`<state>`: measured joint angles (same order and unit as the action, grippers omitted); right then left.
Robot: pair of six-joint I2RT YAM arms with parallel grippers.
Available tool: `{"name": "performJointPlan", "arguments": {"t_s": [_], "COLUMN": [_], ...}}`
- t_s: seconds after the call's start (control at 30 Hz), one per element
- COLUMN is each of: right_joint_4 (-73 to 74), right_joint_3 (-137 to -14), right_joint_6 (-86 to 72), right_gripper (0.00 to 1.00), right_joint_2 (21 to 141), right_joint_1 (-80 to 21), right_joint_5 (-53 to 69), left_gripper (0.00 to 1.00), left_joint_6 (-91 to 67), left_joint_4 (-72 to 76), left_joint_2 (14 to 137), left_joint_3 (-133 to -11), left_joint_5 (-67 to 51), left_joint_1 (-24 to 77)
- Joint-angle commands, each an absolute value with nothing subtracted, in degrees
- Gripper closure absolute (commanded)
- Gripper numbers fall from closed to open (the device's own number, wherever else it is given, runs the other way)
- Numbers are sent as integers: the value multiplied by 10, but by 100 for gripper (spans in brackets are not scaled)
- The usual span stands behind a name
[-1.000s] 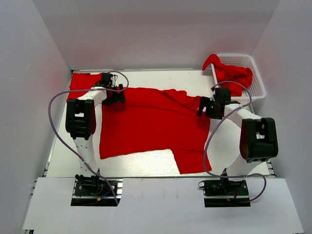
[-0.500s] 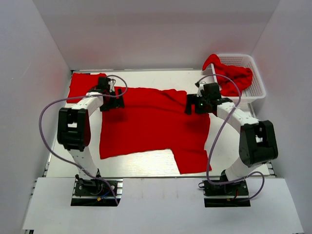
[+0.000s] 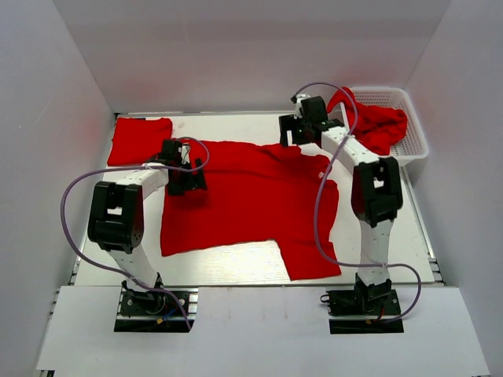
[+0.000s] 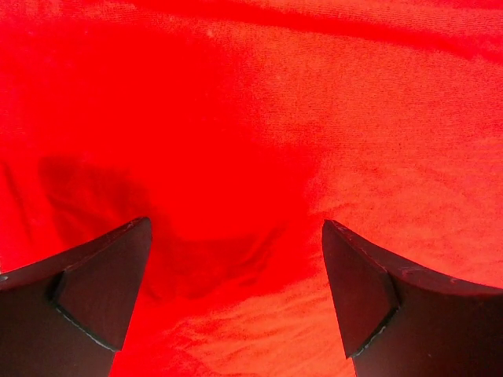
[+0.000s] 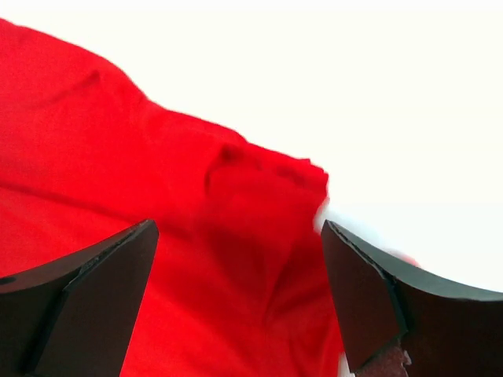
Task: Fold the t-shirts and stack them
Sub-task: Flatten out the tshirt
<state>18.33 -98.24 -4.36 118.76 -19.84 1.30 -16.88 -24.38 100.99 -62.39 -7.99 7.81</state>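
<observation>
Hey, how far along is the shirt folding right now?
Done: one folded shirt lies far left. In hand: the spread shirt, open left gripper over it, open right gripper at its far edge. Left: folding and stacking it, then the crumpled shirt in the basket.

Red shirt (image 4: 259,118) cloth fills the whole view. The left gripper (image 4: 236,228) hangs over it, its two dark fingers (image 4: 94,298) spread wide at the near left and near right corners. A shadow (image 4: 181,196) darkens the cloth between them, and a crease (image 4: 330,23) runs across the far edge.
</observation>
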Motion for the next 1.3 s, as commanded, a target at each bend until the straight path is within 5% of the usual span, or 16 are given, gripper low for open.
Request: {"name": "performJointPlan", "arguments": {"t_s": [0.0, 0.23, 0.37, 0.43, 0.63, 0.73, 0.77, 1.27], "right_joint_4": [194, 182, 188, 191, 196, 196, 193, 29], "right_joint_3": [-1055, -1147, -1165, -1164, -1147, -1139, -1137, -1157], "right_joint_6": [-11, -11, -21, -27, -31, -28, -29, 82], "right_gripper": [10, 10, 22, 37, 54, 78, 99, 100], "right_joint_2": [1237, 1329, 1354, 1362, 1368, 1365, 1363, 1333], "right_joint_1": [-201, -208, -212, -213, -214, -214, -215, -208], "right_joint_5": [31, 69, 82, 82, 91, 95, 92, -92], "left_gripper": [1, 1, 1, 1, 1, 1, 1, 1], "left_joint_6": [-172, -172, -172, -172, -172, -172, -172, -167], "left_joint_4": [-223, -223, -229, -229, -234, -234, -234, -239], "left_joint_2": [1007, 1028, 1034, 1034, 1039, 1039, 1039, 1066], "left_joint_3": [-621, -611, -606, -606, -606, -600, -600, -600], "left_joint_5": [-83, -83, -70, -64, -59, -54, -54, -48], "left_joint_1": [79, 84, 84, 84, 84, 84, 84, 84]}}
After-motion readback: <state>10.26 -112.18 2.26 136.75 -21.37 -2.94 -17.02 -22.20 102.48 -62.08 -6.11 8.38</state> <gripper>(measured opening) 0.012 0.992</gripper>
